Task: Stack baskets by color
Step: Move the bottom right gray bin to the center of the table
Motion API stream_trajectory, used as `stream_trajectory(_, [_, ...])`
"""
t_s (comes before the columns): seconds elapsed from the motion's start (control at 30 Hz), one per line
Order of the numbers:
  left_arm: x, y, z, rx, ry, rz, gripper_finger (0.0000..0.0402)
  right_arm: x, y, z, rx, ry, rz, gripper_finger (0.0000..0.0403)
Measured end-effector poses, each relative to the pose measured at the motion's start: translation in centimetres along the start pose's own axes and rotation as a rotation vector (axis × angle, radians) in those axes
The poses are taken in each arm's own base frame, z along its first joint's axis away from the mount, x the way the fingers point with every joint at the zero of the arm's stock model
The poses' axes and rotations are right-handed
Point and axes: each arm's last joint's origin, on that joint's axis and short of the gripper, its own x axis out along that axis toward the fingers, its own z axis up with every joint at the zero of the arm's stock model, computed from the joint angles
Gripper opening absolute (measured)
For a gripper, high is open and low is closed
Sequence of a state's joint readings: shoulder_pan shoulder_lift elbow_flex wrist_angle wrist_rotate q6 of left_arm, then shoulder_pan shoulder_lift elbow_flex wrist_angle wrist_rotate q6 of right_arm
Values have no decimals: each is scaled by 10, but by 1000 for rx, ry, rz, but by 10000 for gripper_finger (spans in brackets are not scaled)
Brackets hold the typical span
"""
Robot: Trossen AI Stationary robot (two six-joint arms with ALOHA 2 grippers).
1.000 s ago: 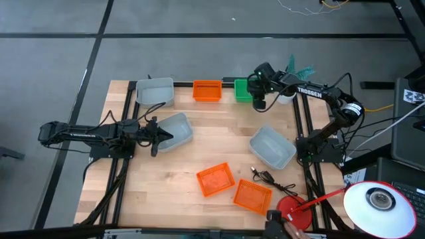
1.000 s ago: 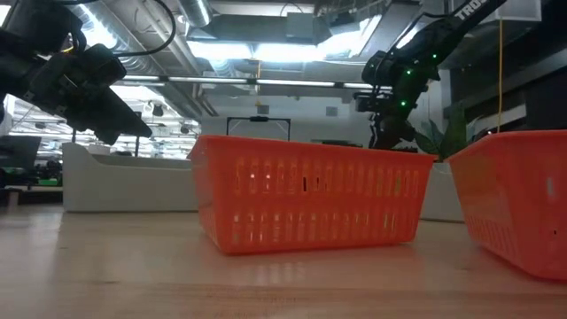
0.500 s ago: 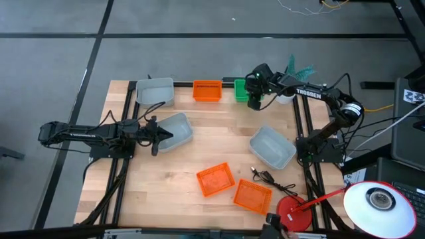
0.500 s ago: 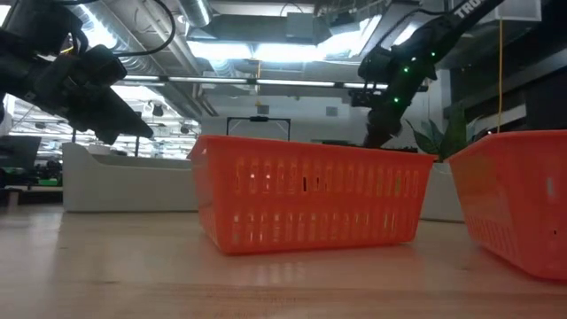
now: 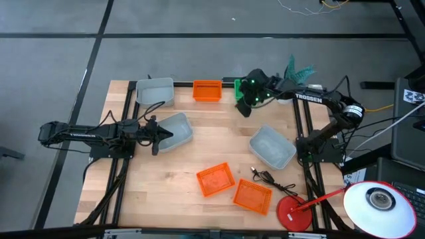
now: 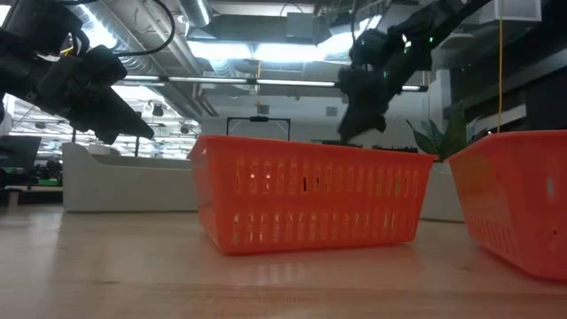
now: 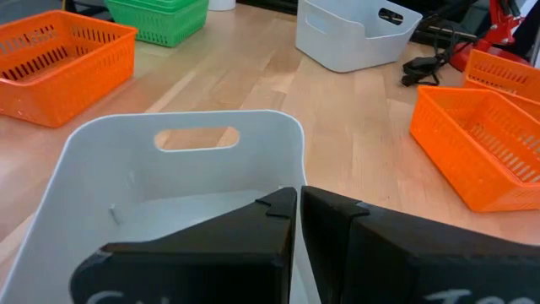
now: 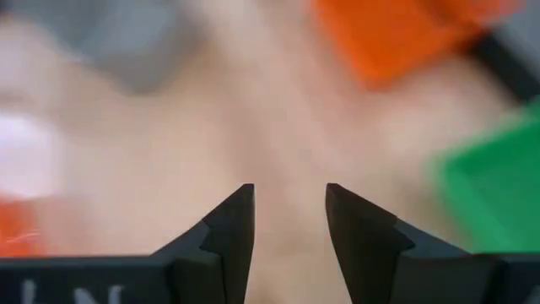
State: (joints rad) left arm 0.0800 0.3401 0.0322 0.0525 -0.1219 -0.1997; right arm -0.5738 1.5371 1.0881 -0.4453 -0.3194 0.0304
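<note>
From above, I see my left gripper (image 5: 161, 137) shut and empty above a grey-white basket. My right gripper (image 5: 243, 108) hovers beside the green basket (image 5: 239, 88). Its wrist view shows its fingers (image 8: 232, 224) spread, empty.

Three baskets (image 5: 206, 90) line the far edge, with four more (image 5: 216, 179) scattered nearer

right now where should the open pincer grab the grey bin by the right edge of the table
Take the grey bin by one of its long side walls, coming straight down from above. It sits upright and open-topped, turned at an angle to the table edge, so the thin rim is exposed for one finger inside and one outside. The open right pincer would likely need to rotate to match that angle.
</note>
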Motion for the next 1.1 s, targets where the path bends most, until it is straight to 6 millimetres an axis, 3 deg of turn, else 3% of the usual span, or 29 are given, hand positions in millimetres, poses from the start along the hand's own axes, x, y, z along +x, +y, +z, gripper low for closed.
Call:
stream_trajectory(0.23, [0, 0, 0, 0, 0, 0, 14, -9, 50, -16, 5, 144, 148, 147])
stream_trajectory(0.43, [0, 0, 0, 1, 1, 0, 14, -11, 81, -44, 50, 368, -9, 147])
stream_trajectory(0.83, [0, 0, 0, 1, 0, 1, 14, -22, 115, -80, 178, 623, -188, 147])
stream_trajectory(1.1, [0, 0, 0, 1, 0, 1, 14, -18, 120, -86, 229, 606, -334, 147])
